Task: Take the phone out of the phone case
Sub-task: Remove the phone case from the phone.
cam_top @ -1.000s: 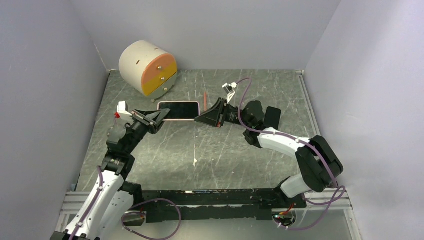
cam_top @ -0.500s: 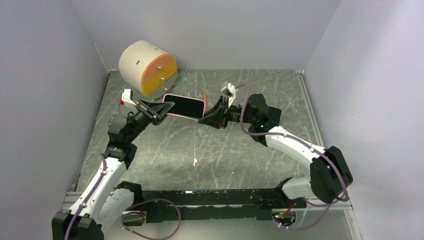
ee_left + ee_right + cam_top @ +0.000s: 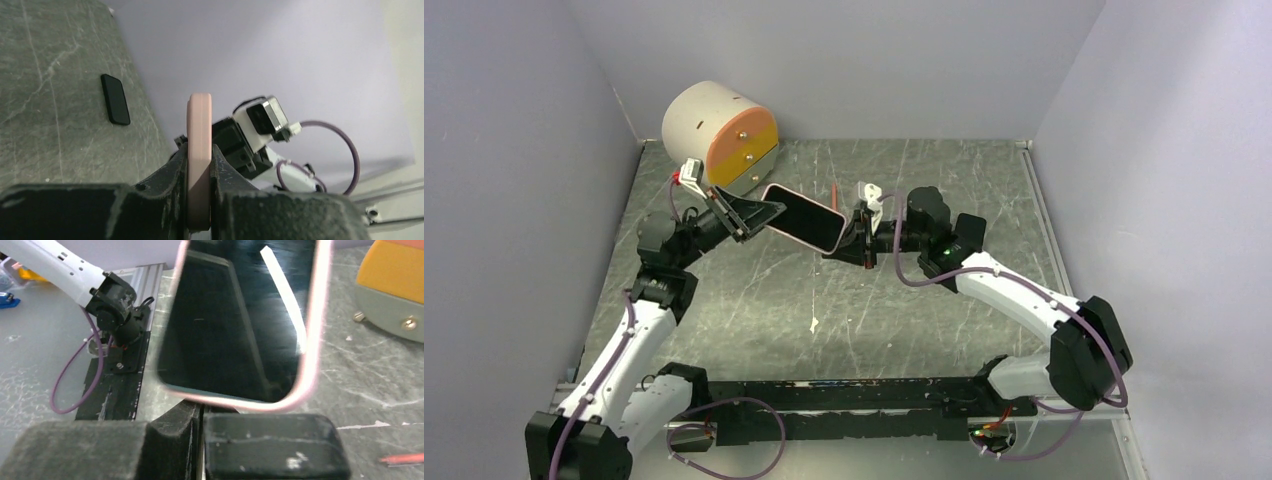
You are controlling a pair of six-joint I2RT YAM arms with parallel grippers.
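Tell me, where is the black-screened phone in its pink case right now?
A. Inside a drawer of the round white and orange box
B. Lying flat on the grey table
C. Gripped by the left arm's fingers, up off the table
C: the left gripper is shut on the pink-cased phone, which hangs tilted above the grey table.

Soft, even overhead light leaves only faint shadows on the table in the top view. In the right wrist view the dark phone mirrors a white streak toward 1 o'clock, and the right end effector at 6 o'clock is out of focus. The left end effector at 6 o'clock of its own view is dark and blurred.
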